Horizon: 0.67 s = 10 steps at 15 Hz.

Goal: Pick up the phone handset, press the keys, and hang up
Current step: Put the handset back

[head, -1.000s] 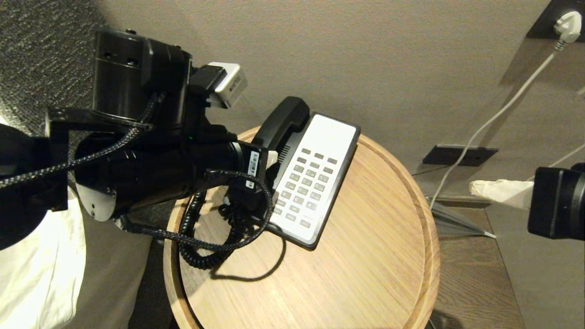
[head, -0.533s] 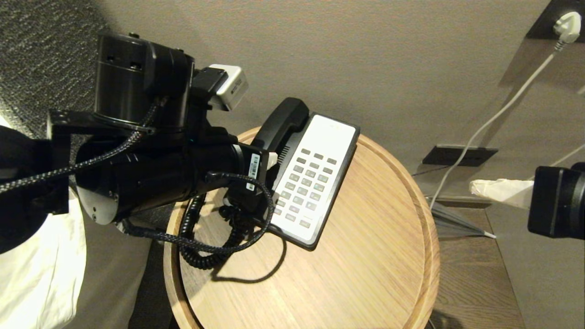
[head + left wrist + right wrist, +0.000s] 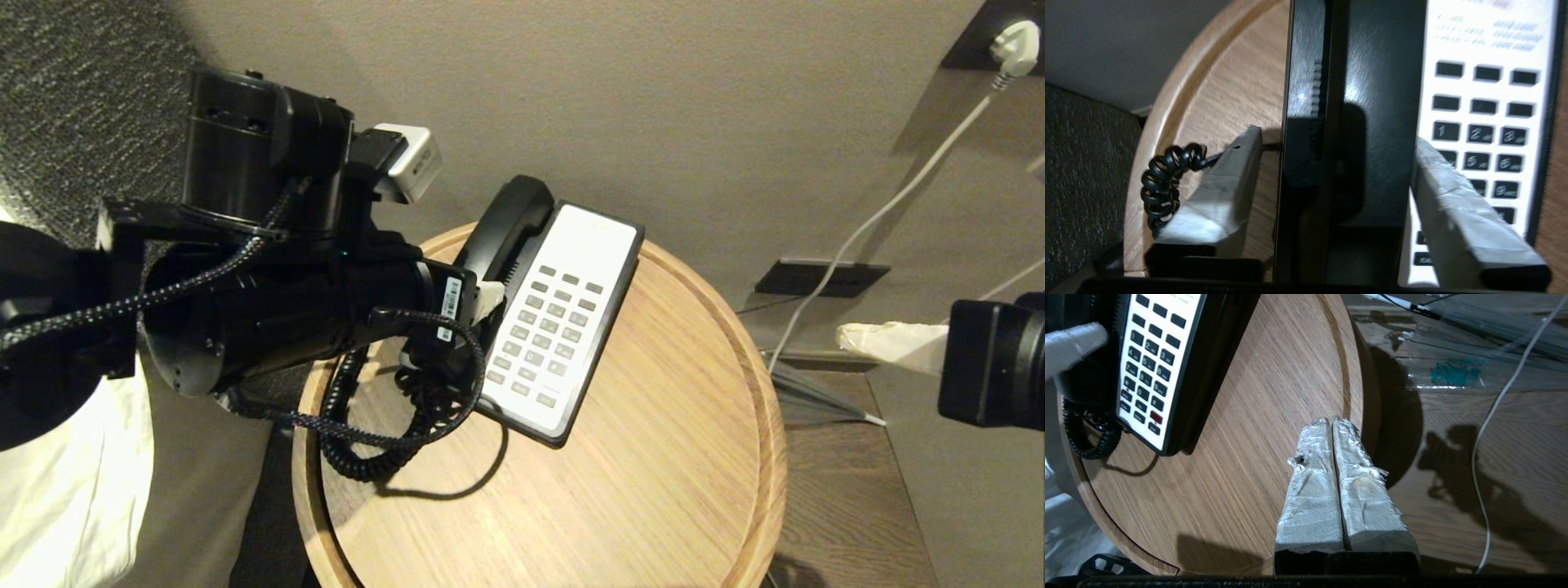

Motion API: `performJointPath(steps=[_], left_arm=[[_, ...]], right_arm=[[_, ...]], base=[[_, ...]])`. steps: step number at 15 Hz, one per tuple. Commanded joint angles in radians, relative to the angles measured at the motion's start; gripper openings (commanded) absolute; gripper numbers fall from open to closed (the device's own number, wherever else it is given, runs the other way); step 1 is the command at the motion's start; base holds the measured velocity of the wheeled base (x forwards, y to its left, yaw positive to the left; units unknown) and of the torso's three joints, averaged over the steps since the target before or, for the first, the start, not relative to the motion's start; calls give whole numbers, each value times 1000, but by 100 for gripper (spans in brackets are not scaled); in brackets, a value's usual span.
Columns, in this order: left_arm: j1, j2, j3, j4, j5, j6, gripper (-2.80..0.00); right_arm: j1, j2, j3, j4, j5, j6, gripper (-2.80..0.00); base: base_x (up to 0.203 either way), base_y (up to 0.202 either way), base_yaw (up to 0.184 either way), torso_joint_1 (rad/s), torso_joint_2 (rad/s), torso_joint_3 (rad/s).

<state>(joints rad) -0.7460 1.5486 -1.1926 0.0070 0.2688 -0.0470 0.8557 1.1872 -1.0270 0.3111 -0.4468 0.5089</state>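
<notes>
The phone handset (image 3: 510, 220) (image 3: 1347, 122), glossy black, lies in the cradle along the left side of the black phone base. Its coiled cord (image 3: 359, 441) loops over the round wooden table (image 3: 653, 457). My left gripper (image 3: 479, 304) (image 3: 1336, 136) is open and straddles the handset's middle. One taped finger is over the table and stands clear of the handset; the other is over the keys (image 3: 543, 335) (image 3: 1490, 134), close beside the handset's edge. The black keys sit in the cream faceplate. My right gripper (image 3: 1333, 420) is shut and empty above the table's right rim, away from the phone (image 3: 1147, 367).
A white plug (image 3: 1012, 45) and its cable (image 3: 882, 212) run down the wall at the right. White bedding (image 3: 65, 490) lies at the lower left. The table has a raised rim (image 3: 771, 441), with dark wooden floor (image 3: 849, 506) beside it.
My left gripper's fingers have spread apart off the handset, which stays lying in the cradle. The left arm has shifted only slightly; the right arm has not moved.
</notes>
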Motion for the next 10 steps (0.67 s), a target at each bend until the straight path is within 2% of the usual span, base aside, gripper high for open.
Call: performJointPath(steps=[1, 5, 6, 10], left_arm=[[0, -24, -4, -2, 1, -1, 0], [0, -81, -1, -4, -15, -7, 0], [-1, -95, 0, -6, -39, -9, 0], [0, -206, 50, -8, -69, -45, 0]], right_arm=[[0, 0, 13, 2, -3, 3, -280], [0, 2, 24, 2, -4, 2, -280], [0, 0, 24, 4, -4, 2, -280], [0, 3, 25, 6, -6, -2, -280]], base=[[0, 0, 0, 0, 0, 0], [0, 0, 0, 0, 0, 0], [0, 0, 0, 0, 0, 0], [0, 0, 0, 0, 0, 0]])
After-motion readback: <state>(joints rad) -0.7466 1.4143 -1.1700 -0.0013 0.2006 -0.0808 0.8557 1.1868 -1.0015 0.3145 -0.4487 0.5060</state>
